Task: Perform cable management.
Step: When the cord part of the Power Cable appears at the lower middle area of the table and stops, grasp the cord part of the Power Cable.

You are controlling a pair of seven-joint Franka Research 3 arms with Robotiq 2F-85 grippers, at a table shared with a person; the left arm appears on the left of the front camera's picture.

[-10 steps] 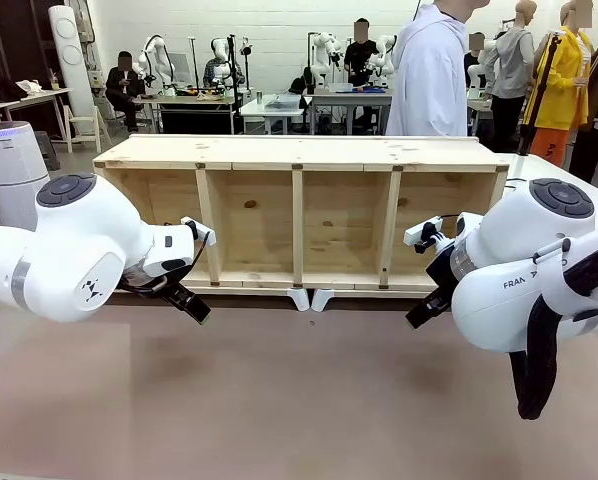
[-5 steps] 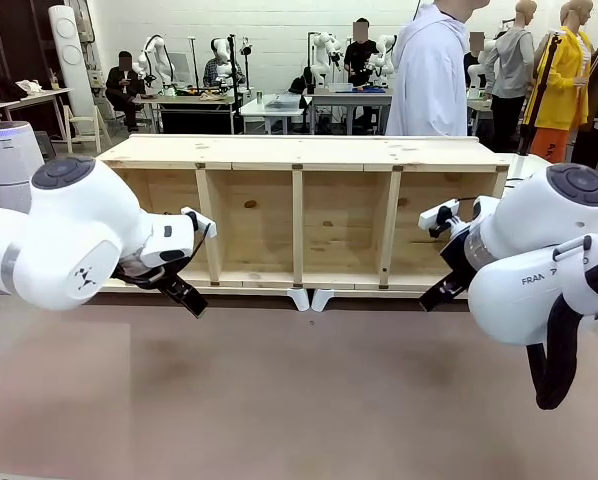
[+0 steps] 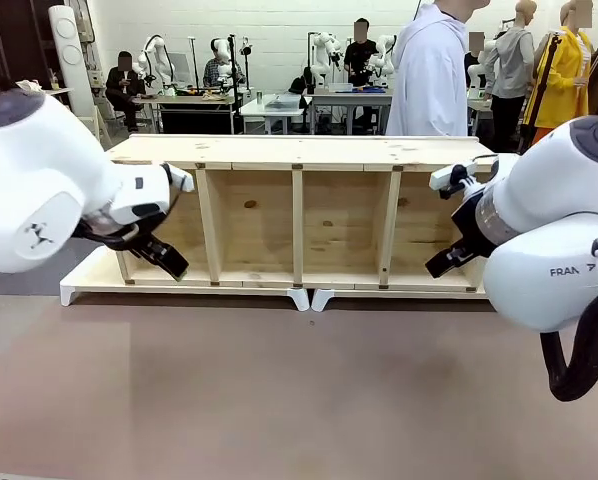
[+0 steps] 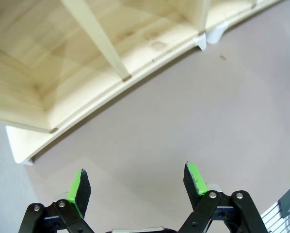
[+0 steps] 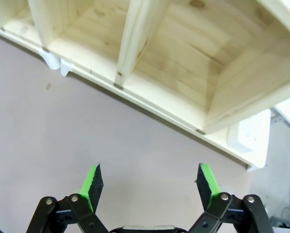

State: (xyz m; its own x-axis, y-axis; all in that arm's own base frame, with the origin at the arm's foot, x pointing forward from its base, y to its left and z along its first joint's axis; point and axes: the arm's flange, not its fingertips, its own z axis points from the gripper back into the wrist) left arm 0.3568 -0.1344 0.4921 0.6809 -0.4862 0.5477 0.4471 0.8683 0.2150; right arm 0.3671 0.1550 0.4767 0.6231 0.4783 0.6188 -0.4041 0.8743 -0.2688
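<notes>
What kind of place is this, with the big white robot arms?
Most likely a robot lab or workshop. The left robot arm and the right robot arm hang over a brown table by a wooden shelf, and behind them people sit at work tables in a big white-walled room.

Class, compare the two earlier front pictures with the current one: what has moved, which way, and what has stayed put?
The left arm rose and drew back toward its own side; the right arm did likewise. Nothing was grasped or released: both pairs of jaws are open and empty. The wooden shelf unit and the person behind it stayed put.
</notes>
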